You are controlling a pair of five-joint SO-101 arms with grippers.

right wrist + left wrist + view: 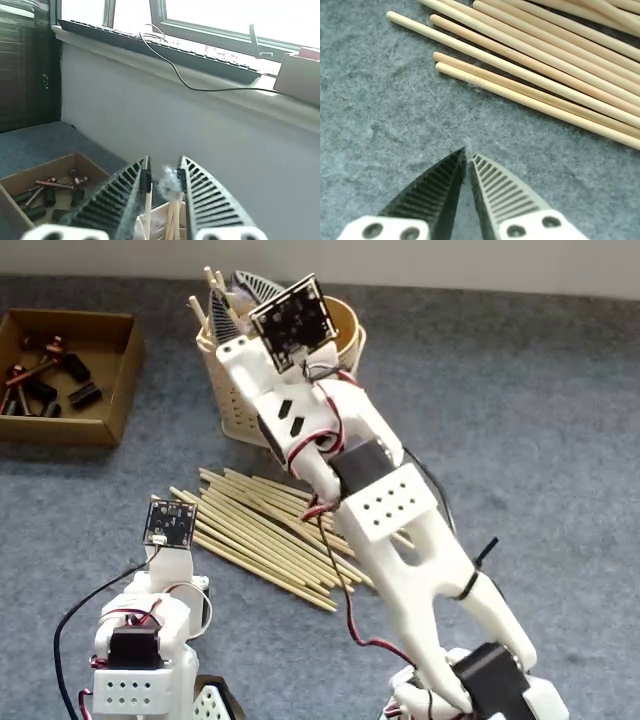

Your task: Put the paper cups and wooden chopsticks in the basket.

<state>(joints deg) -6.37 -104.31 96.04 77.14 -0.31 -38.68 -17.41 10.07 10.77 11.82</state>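
Counter: a grey felt-like counter (530, 420) carries everything.
Basket: a pale slatted basket (235, 405) stands upright at the far side of the counter.
Paper cup: one brown paper cup (348, 332) sits inside the basket, on the side away from the cardboard box (122, 370). The right arm covers part of it.
Upright chopsticks: several upright chopsticks (212, 295) poke above the basket's rim on the side nearer the box.
Loose chopsticks: the loose chopsticks (250, 530) lie flat and roughly parallel between the basket and the left arm. Part of the pile is under the right arm.
Left gripper: the high view places the left arm at the near edge, short of the pile. Its wrist view gives the detail: the left gripper (466, 154) has its fingertips pressed together with nothing between them. It is low over bare felt, just beside the ends of the loose chopsticks.
Right gripper: the high view places it over the basket. In its wrist view the right gripper (163, 167) has a narrow gap between the fingers. The top of a stick rises in the gap against the inner face of one finger, apart from the other finger.
Cardboard box: it is open, holds dark parts (40, 390), and stands well apart from the basket.
Background: the right wrist view looks past the basket to a pale wall (210, 150) and a window ledge (280, 107) with a dark cable (200, 89).
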